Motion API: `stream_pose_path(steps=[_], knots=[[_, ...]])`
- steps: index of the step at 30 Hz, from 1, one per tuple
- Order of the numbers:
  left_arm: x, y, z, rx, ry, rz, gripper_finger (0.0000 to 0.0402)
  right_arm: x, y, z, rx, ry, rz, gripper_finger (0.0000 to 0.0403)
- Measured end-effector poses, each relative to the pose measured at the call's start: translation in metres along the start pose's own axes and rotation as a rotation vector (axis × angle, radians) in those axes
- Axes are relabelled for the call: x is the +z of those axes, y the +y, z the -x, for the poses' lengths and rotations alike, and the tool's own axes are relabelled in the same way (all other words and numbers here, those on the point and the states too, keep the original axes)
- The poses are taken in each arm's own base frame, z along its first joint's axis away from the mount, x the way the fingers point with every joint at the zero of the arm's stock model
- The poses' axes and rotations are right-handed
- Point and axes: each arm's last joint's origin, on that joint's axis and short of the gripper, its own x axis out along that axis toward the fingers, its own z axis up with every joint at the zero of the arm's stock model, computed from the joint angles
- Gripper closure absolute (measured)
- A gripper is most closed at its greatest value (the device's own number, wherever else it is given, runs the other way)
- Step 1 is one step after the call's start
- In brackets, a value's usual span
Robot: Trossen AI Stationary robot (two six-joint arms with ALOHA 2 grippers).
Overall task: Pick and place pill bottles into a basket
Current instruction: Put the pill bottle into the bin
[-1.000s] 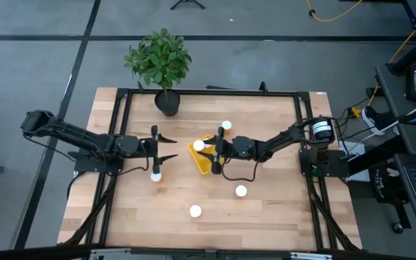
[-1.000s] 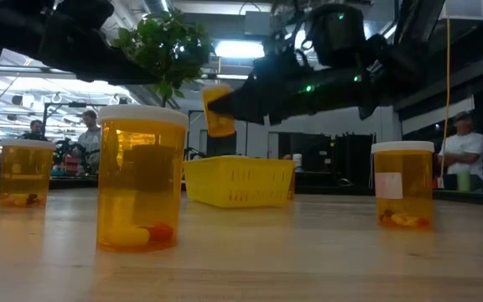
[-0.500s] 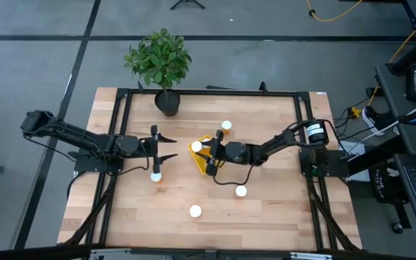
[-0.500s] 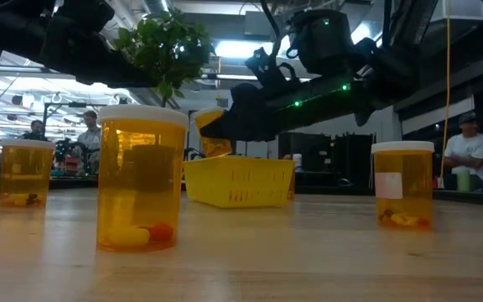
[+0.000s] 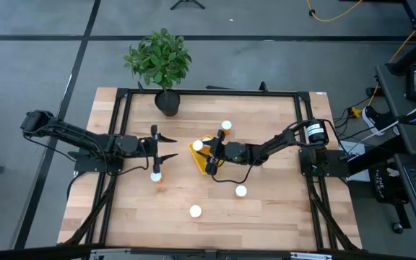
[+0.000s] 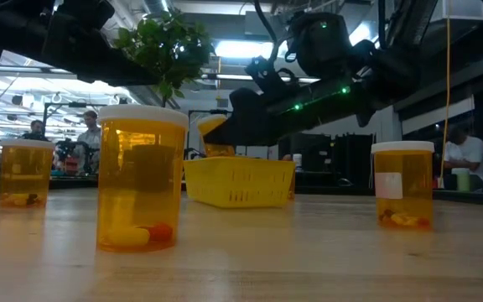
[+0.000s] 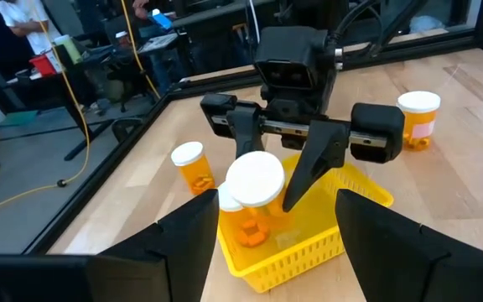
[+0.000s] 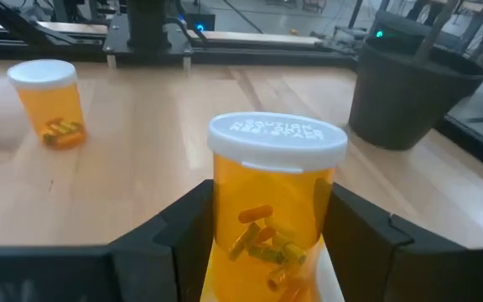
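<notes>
My right gripper is over the yellow basket, shut on a pill bottle with an orange body and a white cap. In the left wrist view, a second white cap shows beside it in the basket. My left gripper is open and empty, left of the basket. Other bottles stand on their bases on the table: one by my left gripper, one behind the basket, and two nearer the front. My right gripper pinches the bottle's orange body below the cap between its two fingers. The fingers slant down from the table's right. The bottle is tilted over the basket, its lower end about level with the basket's rim. Whether it touches the basket's floor, I cannot tell.
A black pot with a green plant stands at the table's far edge, left of centre. A black frame runs around the table. People show in the room beyond.
My right gripper has come down toward the basket with the bottle and reached a little farther toward the table's left. The bottle was tilted and well above the rim; it is now lower and still tilted.
</notes>
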Motion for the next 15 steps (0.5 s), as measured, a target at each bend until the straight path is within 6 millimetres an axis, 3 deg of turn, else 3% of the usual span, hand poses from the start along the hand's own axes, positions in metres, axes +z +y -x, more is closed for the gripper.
stream_pose_path(steps=[15], knots=[[0.0, 0.0, 0.0, 0.001, 0.0, -0.002, 0.0167, 0.0018, 0.0045, 0.0012, 0.029, -0.014, 0.032, 0.0207]])
